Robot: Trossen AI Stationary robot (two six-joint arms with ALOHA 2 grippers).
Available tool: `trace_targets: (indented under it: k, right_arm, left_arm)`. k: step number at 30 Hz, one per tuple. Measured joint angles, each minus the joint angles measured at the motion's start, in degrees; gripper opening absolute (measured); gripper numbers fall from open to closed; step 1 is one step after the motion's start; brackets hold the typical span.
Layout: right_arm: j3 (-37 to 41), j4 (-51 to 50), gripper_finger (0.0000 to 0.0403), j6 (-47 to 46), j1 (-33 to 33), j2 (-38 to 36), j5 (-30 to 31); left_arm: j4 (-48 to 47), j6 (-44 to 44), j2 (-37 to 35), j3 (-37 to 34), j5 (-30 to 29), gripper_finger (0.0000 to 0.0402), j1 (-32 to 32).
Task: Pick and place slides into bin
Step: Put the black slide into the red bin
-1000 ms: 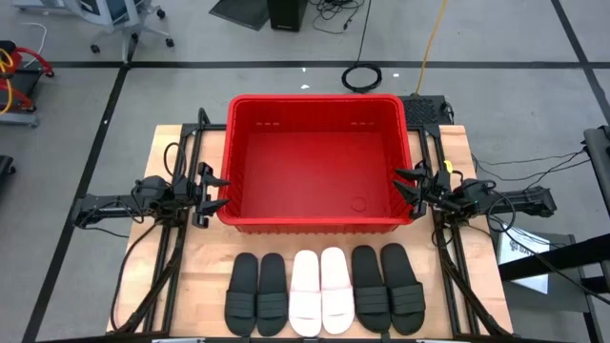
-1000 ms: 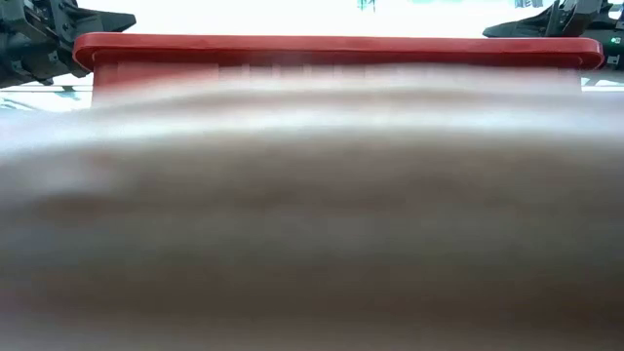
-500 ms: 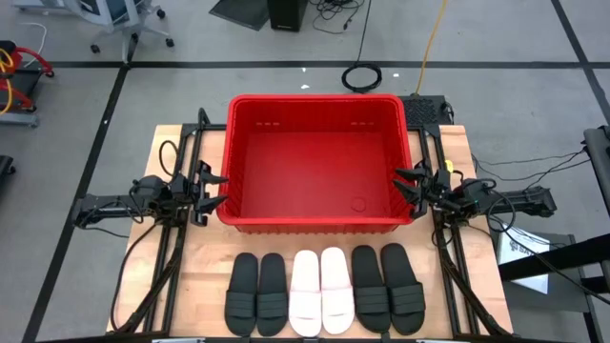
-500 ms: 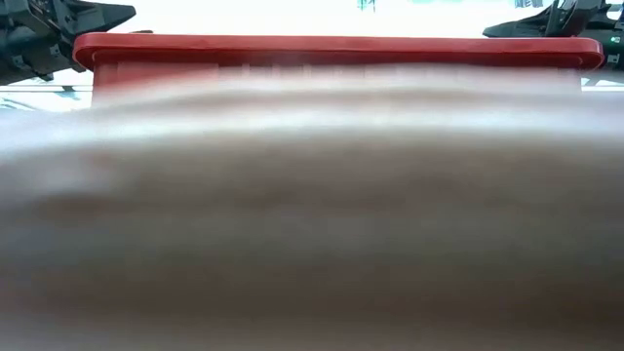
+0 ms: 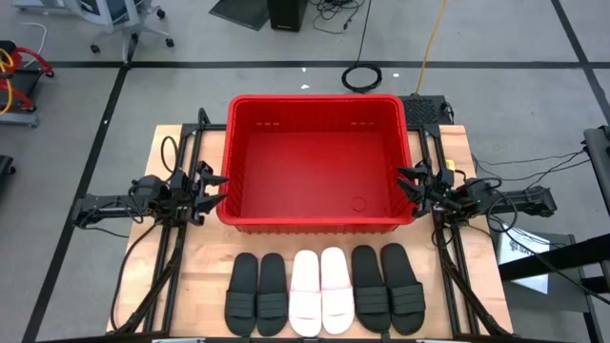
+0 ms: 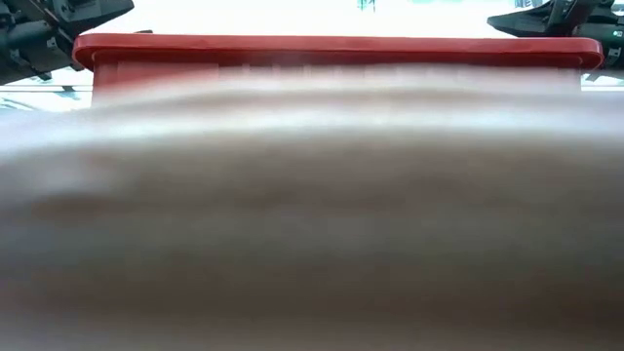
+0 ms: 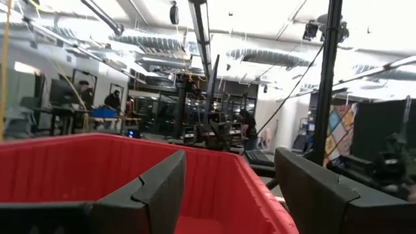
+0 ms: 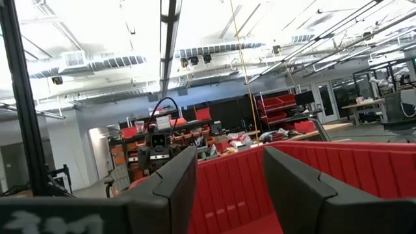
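Left claw point(image 5: 212, 189) hovers just beside the left wall of the bin point(image 5: 318, 221), fingers partly open with nothing between them. Right claw point(image 5: 412, 184) sits at the bin's right wall, likewise partly open and empty. Both point inward across the red tub, which stands in the middle of the surface point(image 5: 195, 270). Six slides lie in a row in front of the bin: a black pair point(image 5: 256, 292), a pale pair point(image 5: 321, 291), and another black pair point(image 5: 388, 287), side by side.
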State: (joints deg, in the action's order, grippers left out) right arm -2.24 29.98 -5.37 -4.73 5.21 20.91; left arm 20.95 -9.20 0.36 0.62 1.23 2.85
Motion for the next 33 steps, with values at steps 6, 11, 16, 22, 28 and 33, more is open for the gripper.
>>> trace_targets:
  k: [6, 11, 16, 22, 28, 33]
  right_arm:
    - [0.00, 0.11, 0.0164, -0.30, 0.00, -0.02, -0.02]
    - [0.00, 1.79, 0.0164, -0.79, 0.00, -0.02, -0.02]
    - [0.00, 5.59, 0.0164, -1.48, 0.01, -0.07, -0.65]
    - [0.00, 12.52, 0.0164, -1.96, 0.00, -0.07, -10.44]
    - [0.00, 20.48, 0.0164, -4.27, 0.00, -0.07, -21.12]
    - [0.00, 24.17, 0.0164, -4.48, 0.00, -0.07, -22.71]
  left_arm:
    - [3.20, 1.11, 0.00, 0.00, -7.18, 0.0241, 0.00]
    - [5.44, 0.64, 0.00, 0.00, -9.77, 0.0241, 0.01]
    - [8.51, -0.20, 0.00, 0.00, -9.77, 0.0241, 0.00]
    - [12.45, -0.33, 0.00, 0.00, -7.72, 0.0241, 0.00]
    - [14.01, -1.91, 0.00, 0.00, -6.82, 0.0241, 0.00]
    - [15.26, -1.91, 0.00, 0.00, -6.83, 0.0241, 0.00]
